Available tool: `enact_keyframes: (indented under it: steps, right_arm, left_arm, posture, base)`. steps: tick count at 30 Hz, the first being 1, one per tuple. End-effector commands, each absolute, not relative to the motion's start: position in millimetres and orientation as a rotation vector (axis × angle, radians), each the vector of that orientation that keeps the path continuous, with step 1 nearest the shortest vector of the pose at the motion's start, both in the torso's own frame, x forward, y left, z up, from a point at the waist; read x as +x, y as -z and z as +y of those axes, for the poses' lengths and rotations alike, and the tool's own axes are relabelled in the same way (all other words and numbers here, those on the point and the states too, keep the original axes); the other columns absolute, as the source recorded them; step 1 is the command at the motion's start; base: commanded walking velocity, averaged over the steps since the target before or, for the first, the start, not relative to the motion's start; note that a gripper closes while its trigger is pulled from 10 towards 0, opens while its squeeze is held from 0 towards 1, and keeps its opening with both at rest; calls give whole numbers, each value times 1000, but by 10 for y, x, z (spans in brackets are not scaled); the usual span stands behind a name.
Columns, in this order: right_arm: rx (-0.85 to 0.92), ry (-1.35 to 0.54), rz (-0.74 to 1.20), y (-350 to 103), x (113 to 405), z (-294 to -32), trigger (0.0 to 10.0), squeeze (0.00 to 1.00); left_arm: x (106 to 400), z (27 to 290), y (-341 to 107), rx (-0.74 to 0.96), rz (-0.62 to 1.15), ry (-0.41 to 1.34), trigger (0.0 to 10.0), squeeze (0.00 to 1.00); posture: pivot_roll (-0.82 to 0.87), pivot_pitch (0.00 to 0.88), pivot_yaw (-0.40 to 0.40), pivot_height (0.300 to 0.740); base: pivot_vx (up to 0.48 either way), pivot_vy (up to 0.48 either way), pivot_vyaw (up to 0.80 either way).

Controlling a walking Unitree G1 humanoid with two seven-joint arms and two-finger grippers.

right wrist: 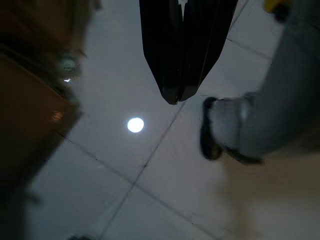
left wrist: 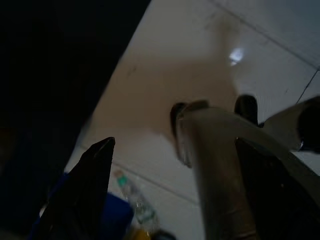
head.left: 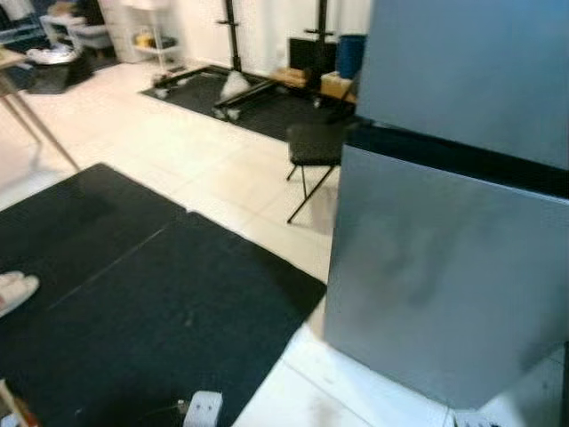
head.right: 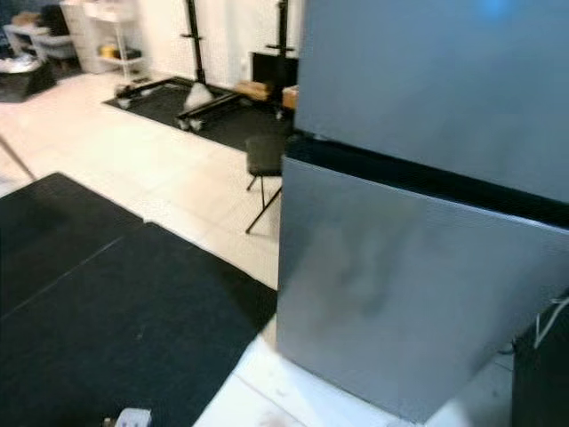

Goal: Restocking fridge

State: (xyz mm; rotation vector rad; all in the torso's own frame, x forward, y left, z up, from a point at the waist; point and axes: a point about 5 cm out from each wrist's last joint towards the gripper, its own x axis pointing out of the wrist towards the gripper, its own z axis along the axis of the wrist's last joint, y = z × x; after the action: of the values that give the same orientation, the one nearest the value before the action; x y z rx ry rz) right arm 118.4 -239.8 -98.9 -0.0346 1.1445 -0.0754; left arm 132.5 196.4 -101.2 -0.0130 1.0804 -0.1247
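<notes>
My view: closed grey fridge (head.left: 444, 267) at right, black mat (head.left: 151, 311) lower left, left gripper (left wrist: 175, 195) jaws wide, right gripper (right wrist: 179, 95) jaws pressed together, both over floor tiles (right wrist: 150, 165).

Fridge (head.left: 444, 285): plain silver-grey doors, black band between upper and lower door. Floor (head.left: 178, 160): cream-white tiles, thin darker grout lines. Mats (head.left: 151, 311): black, unpatterned. Stool (head.left: 313, 147): black seat, black legs. Bin (head.left: 350, 53): blue. Boxes (head.left: 336, 84): tan cardboard. Stand (head.left: 233, 53): black poles. Slipper (head.left: 13, 289): white. Arm part (head.left: 203, 409): white. Left gripper (left wrist: 170, 165): black fingers. Right gripper (right wrist: 184, 50): black fingers; yellow object on floor beyond grey leg (right wrist: 280, 100). Bottle (left wrist: 135, 202): clear, green label, beside blue object.
</notes>
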Motion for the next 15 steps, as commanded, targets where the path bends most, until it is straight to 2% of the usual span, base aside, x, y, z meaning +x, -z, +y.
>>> enact_keyframes:
  steps: [1,8,15]
  right_arm:
    - [-20,60,1099,963,1320,-2320,10000,0]
    - [43,40,1010,895,1496,-2287,10000,0]
    - [136,60,858,724,1847,-2294,10000,0]
  left_arm:
    - [1262,1998,1030,-4,1104,121,10000,0]
    - [1269,1978,1030,-5,1103,129,10000,0]
    - [1266,1975,1032,-6,1102,127,10000,0]
  posture:
    - [-2,0,-21,740]
    - [-2,0,-22,740]
    - [-2,0,-23,740]
  base:
    - [281,0,0]
    - [282,0,0]
    - [283,0,0]
